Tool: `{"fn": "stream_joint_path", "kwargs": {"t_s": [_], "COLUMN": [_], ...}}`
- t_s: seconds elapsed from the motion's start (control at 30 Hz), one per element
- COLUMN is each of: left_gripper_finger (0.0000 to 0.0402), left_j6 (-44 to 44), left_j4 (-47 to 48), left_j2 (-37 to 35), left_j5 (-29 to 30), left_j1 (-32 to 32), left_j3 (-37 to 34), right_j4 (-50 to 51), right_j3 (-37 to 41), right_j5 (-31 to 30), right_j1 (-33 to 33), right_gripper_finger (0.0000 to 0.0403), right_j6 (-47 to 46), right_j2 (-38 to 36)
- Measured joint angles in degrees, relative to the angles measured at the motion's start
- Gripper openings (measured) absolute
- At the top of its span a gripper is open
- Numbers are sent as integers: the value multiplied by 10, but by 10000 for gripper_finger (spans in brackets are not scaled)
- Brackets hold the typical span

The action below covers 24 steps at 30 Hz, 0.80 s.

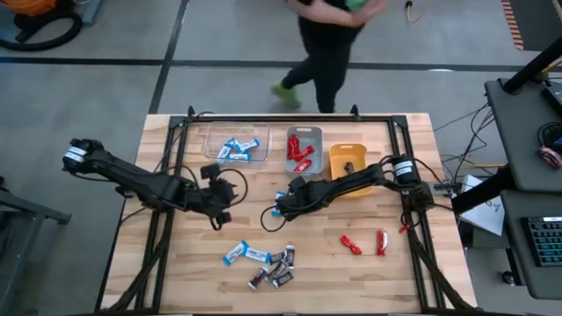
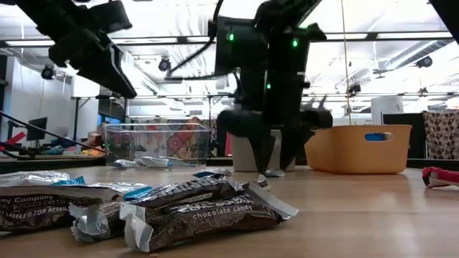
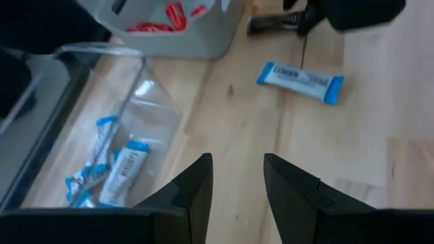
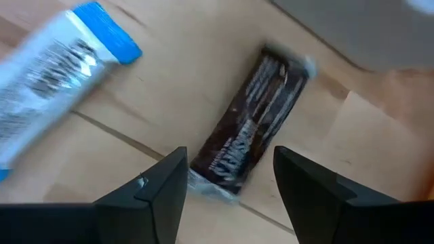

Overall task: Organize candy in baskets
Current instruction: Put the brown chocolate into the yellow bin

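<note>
My right gripper (image 4: 230,152) (image 1: 284,206) is open, low over the table's middle. Its fingers stand either side of the near end of a dark brown bar (image 4: 258,122) lying flat, without touching it. A blue-and-white bar (image 4: 57,64) (image 3: 300,81) lies beside it. My left gripper (image 3: 237,161) (image 1: 217,191) is open and holds nothing, hovering near the clear bin (image 1: 235,145), which holds blue-and-white bars (image 3: 115,173). The grey bin (image 1: 304,149) holds red wrappers. The orange bin (image 1: 348,162) has a dark piece inside.
A mixed pile of blue-and-white and dark bars (image 1: 263,259) (image 2: 193,208) lies near the table's near edge. Red pieces (image 1: 364,243) lie loose on the right half. A person (image 1: 325,44) walks on the floor beyond the far edge. The three bins stand in a row at the far side.
</note>
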State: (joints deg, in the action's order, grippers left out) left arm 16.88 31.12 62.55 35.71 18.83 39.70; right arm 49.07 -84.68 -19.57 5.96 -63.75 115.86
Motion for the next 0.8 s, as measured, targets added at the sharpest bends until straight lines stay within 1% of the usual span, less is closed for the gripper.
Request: {"fn": "stream_joint_path", "kwargs": {"t_s": [0.13, 0.23, 0.43, 0.57, 0.8], "left_gripper_finger": [116, 116, 116, 116, 116], "left_j6": [-20, -35, -71, -74, -74], "left_j4": [-3, -7, -30, -31, -32], "left_j2": [-24, -35, -43, -44, -40], "left_j5": [8, 23, 30, 29, 29], "left_j1": [0, 0, -1, -1, -1], "left_j3": [0, 0, 0, 0, 0], "right_j4": [-5, -8, -21, -20, -15], "right_j3": [0, 0, 0, 1, -3], "right_j5": [-1, -2, 2, 2, 3], "right_j1": [0, 1, 1, 1, 5], "right_gripper_finger": [194, 175, 114, 73, 32], "right_j6": [-8, -8, -1, -1, 10], "right_j2": [7, 12, 18, 15, 12]}}
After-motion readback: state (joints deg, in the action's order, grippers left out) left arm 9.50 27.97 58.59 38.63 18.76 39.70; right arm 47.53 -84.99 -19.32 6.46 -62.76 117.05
